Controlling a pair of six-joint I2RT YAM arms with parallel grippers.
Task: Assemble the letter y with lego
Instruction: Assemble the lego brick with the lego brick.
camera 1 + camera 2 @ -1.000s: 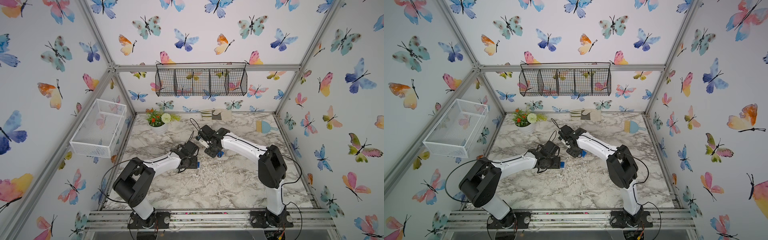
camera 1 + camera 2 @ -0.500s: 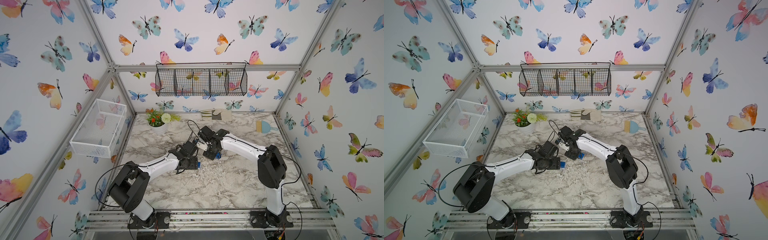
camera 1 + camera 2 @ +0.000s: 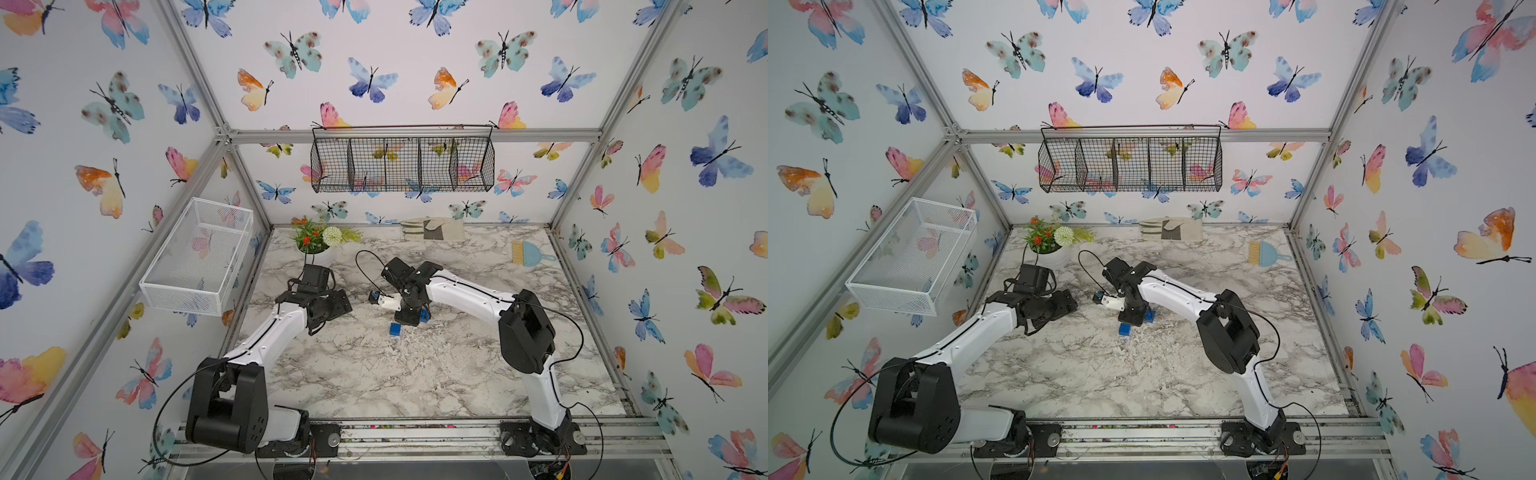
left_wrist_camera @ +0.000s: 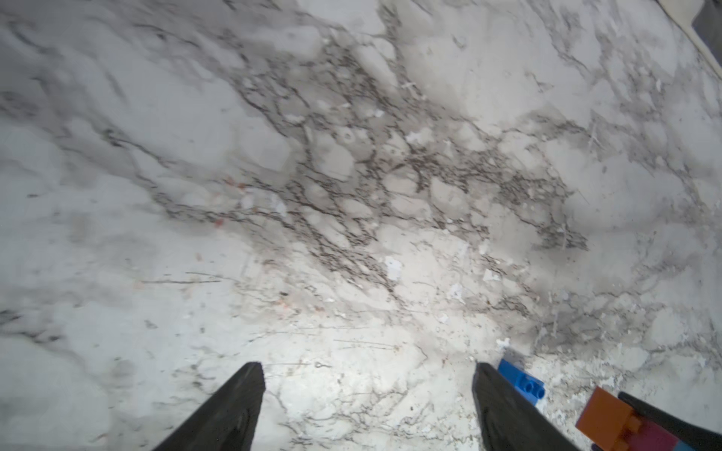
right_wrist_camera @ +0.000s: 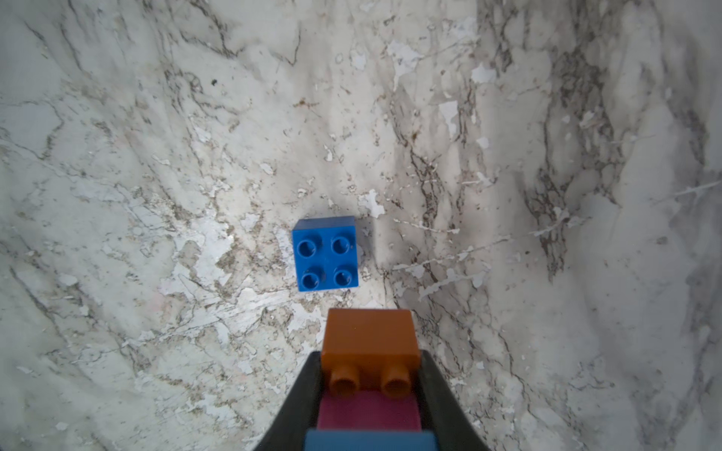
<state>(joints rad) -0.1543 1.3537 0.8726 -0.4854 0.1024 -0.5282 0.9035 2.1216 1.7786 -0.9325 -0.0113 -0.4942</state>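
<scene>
Clenching the orange, pink and light blue plastic brick stack (image 5: pixel 369 334), the right claw (image 5: pixel 368 357) is risking skidding the unbraced dark blue square brick (image 5: pixel 325 254) (left claw (image 4: pixel 367 367) is gaping, empty).

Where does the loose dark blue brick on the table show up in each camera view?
In a top view: dark blue brick lies loose, just below the right gripper in the picture.
In a top view: same spot, by the right gripper.
Left wrist: between the left gripper and the orange brick.
Right wrist: centre, studs up, beyond the orange brick.
Landmark: the right gripper, holding the orange-tipped lego stack.
</scene>
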